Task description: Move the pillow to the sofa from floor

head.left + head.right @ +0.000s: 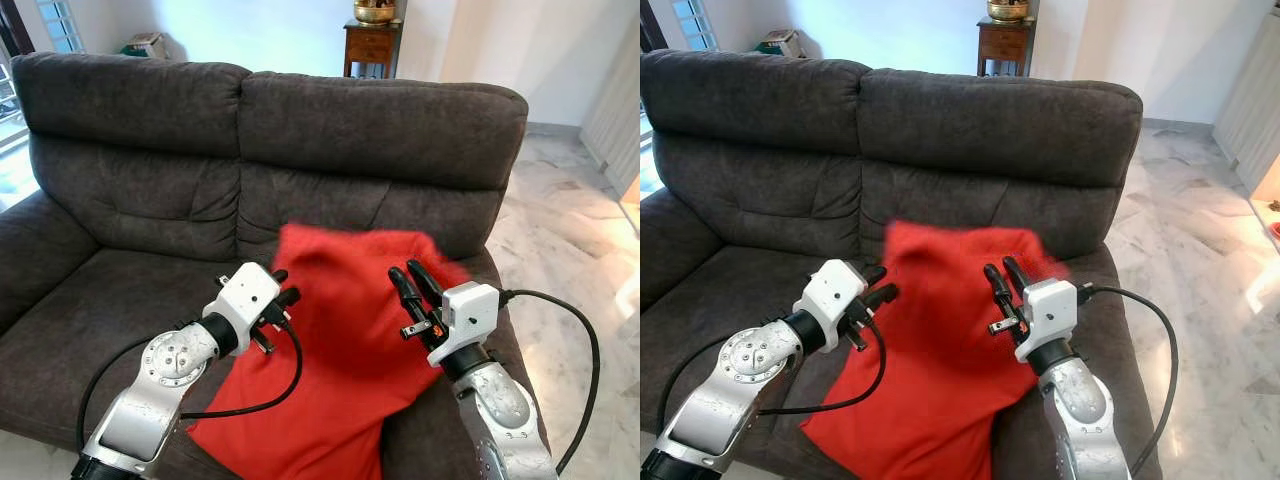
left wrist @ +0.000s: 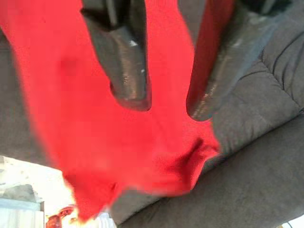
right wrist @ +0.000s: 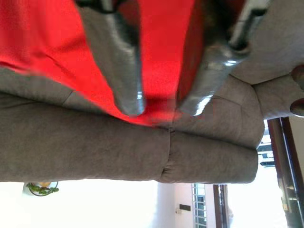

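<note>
A red pillow (image 1: 340, 340) is falling onto the right seat of the dark grey sofa (image 1: 150, 200), its top leaning toward the backrest and its lower end hanging over the seat's front edge. Its outline is blurred. My left gripper (image 1: 284, 286) is open at the pillow's left edge, with nothing between its fingers. At the pillow's right edge, my right gripper (image 1: 408, 273) is also open and holds nothing. In the left wrist view the left gripper (image 2: 168, 107) points at the red pillow (image 2: 95, 142). The right gripper (image 3: 161, 109) points over red fabric at the sofa's backrest (image 3: 95, 142).
The sofa's left seat (image 1: 110, 300) is bare. Behind the sofa stands a wooden side table (image 1: 372, 45) with a brass bowl (image 1: 375, 12). Marble floor (image 1: 570, 230) runs along the sofa's right side.
</note>
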`<state>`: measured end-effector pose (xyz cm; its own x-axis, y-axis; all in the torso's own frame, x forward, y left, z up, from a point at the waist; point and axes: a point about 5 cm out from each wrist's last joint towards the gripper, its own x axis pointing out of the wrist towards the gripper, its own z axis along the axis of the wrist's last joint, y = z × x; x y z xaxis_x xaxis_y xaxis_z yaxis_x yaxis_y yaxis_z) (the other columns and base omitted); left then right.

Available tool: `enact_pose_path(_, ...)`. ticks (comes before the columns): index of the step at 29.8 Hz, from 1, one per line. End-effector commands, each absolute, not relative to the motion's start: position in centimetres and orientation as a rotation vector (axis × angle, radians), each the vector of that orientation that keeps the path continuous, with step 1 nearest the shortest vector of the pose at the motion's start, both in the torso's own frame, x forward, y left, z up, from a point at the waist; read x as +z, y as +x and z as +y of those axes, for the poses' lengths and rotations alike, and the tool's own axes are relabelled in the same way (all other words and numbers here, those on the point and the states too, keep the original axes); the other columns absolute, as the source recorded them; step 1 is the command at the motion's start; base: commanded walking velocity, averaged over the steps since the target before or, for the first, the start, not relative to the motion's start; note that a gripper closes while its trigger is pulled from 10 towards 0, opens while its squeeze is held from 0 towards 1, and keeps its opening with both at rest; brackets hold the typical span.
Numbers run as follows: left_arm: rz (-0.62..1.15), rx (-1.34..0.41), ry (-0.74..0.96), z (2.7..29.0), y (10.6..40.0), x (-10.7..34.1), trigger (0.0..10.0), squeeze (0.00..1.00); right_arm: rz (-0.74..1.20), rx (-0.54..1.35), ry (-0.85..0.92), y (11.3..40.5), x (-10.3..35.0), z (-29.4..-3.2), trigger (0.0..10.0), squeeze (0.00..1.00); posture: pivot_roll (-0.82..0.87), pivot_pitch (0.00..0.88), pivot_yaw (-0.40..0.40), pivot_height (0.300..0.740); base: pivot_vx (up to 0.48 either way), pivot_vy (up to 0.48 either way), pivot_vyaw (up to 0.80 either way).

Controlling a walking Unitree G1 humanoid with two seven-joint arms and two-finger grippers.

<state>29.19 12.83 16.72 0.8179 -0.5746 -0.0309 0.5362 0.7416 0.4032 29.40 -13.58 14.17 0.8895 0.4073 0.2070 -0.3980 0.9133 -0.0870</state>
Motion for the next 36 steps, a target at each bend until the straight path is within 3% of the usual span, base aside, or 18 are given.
enact_pose_path(1,-0.085,-0.625,0.421,12.7,29.1,16.6,10.0,1.00,-0.256,0.412,-0.049,29.6,14.8,-13.4,10.0,1.00,0.02,0.068,0.027,0.740,0.000,0.000,0.00)
enact_pose_path(2,-0.086,-0.626,0.417,12.7,29.1,16.6,10.0,1.00,-0.256,0.378,-0.046,29.8,14.8,-13.9,10.0,0.84,0.02,0.068,0.026,0.740,0.000,0.000,0.00)
enact_pose_path(3,-0.086,-0.627,0.416,12.6,29.1,16.6,10.0,1.00,-0.256,0.369,-0.045,29.9,14.8,-14.0,10.0,0.84,0.02,0.069,0.027,0.740,0.000,0.000,0.00)
enact_pose_path(4,-0.084,-0.627,0.415,12.6,29.1,16.6,10.0,1.00,-0.251,0.350,-0.045,30.0,14.7,-14.3,10.0,0.24,0.02,0.069,0.027,0.740,0.000,0.000,0.00)
enact_pose_path(5,-0.071,-0.625,0.405,12.7,29.1,16.2,10.0,1.00,-0.236,0.304,-0.044,30.2,14.4,-15.0,10.0,0.00,0.02,0.068,0.029,0.740,0.000,0.000,0.00)
enact_pose_path(9,0.023,-0.551,0.326,14.2,29.2,13.5,10.0,0.98,-0.146,0.126,0.029,30.5,12.1,-17.8,10.0,0.00,0.02,0.065,0.033,0.740,0.000,0.000,0.00)
enact_pose_path(10,0.076,-0.506,0.280,15.1,29.2,12.0,10.0,0.00,-0.092,0.038,0.060,30.3,10.6,-19.3,10.0,0.00,0.02,0.058,0.037,0.740,0.000,0.000,0.00)
enact_pose_path(14,0.242,-0.388,0.236,17.9,28.3,7.3,10.0,0.00,0.089,-0.227,0.161,28.7,6.0,-23.7,10.0,0.00,0.02,0.054,0.041,0.740,0.000,0.000,0.00)
enact_pose_path(15,0.242,-0.388,0.236,17.9,28.3,7.3,10.0,0.00,0.089,-0.227,0.161,28.7,6.0,-23.7,10.0,0.00,0.02,0.054,0.041,0.740,0.000,0.000,0.00)
enact_pose_path(16,0.328,-0.329,0.217,19.2,27.5,5.0,10.0,0.00,0.190,-0.342,0.179,27.2,3.6,-25.6,10.0,0.00,0.01,0.053,0.042,0.740,0.000,0.000,0.00)
enact_pose_path(20,0.487,-0.223,0.211,21.7,25.2,1.2,10.0,0.00,0.382,-0.513,0.183,22.9,-0.5,-28.5,10.0,0.00,0.01,0.049,0.048,0.740,0.000,0.000,0.00)
enact_pose_path(21,0.487,-0.223,0.211,21.7,25.2,1.2,10.0,0.00,0.382,-0.513,0.183,22.9,-0.5,-28.5,10.0,0.00,0.01,0.049,0.048,0.740,0.000,0.000,0.00)
enact_pose_path(27,0.647,-0.189,0.252,22.7,21.9,-3.0,10.0,0.00,0.676,-0.574,0.119,16.7,-5.3,-29.4,10.0,0.00,0.00,0.005,0.061,0.740,0.000,0.000,0.00)
enact_pose_path(36,0.769,-0.207,0.301,22.5,19.7,-5.6,10.0,0.00,0.883,-0.638,0.084,11.4,-7.9,-29.1,10.0,0.00,-0.01,0.000,0.078,0.740,0.000,0.000,0.00)
